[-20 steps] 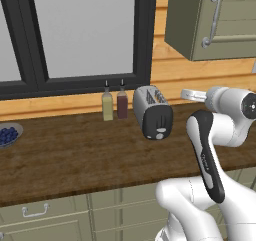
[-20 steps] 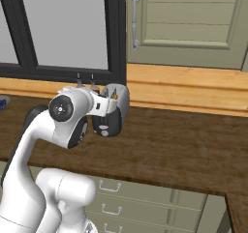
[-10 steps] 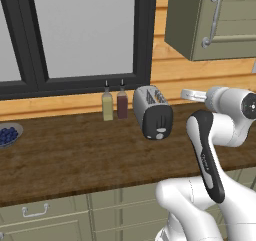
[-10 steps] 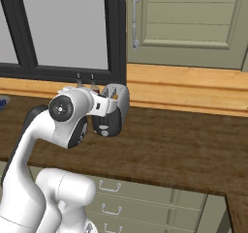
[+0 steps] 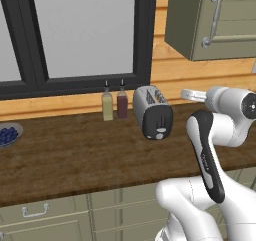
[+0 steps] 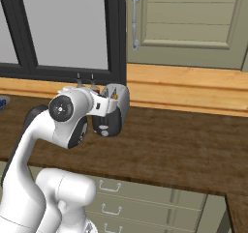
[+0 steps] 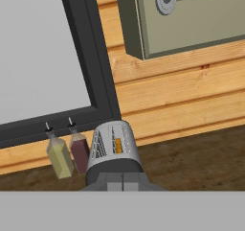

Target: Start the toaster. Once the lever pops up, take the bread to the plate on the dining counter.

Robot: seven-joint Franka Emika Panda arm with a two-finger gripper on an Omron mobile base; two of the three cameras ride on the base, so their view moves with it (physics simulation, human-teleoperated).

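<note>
**Hovering shut before the toaster**

Standing on the dark wood-grain worktop, the small silver two-slot toaster shows an orange-brown bread slice in one slot. Its pale grey lever knob sits low on the black end panel. The end effector is closed, empty, close before it. An olive bottle and a dark red bottle stand just beside the toaster.

brushed silver metal toaster with glossy black end, dark wood-grain counter, matt

On the wooden counter I see the toaster, two bottles beside it, and a bowl of berries far left.
</note>
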